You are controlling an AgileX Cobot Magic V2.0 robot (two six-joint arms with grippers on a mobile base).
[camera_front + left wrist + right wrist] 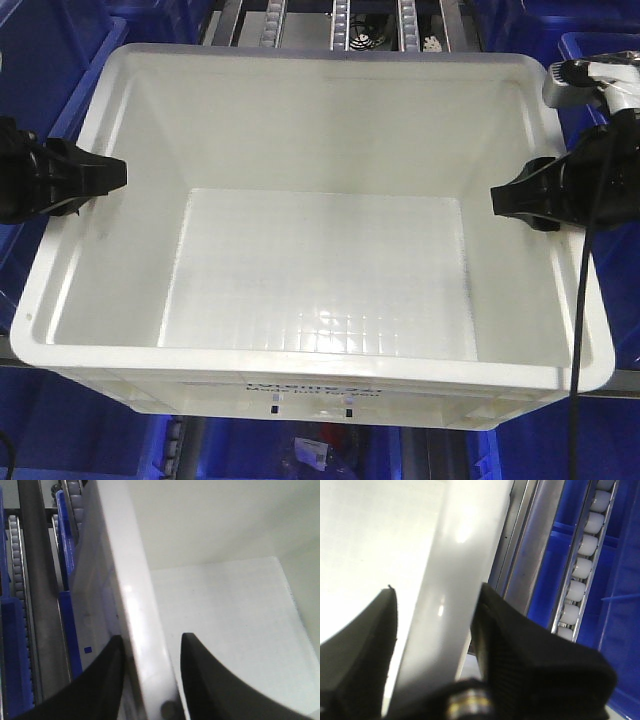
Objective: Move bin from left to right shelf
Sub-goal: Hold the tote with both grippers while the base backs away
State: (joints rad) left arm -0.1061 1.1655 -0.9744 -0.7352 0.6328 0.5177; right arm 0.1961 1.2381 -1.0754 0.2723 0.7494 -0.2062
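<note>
The bin (320, 260), a large white tote with black print on its near side, fills the front view with nothing in it. My left gripper (118, 173) straddles its left rim. In the left wrist view one black finger lies outside the rim (135, 605) and one inside, and the left gripper (150, 642) is shut on it. My right gripper (498, 200) straddles the right rim in the same way. The right wrist view shows the rim (455, 575) running between the two fingers of the right gripper (437, 594).
Dark blue bins (40, 60) flank the tote on both sides and show below its near edge. Roller tracks (345, 25) run behind it and alongside it (582, 565). A black cable (585, 300) hangs from the right arm over the tote's right rim.
</note>
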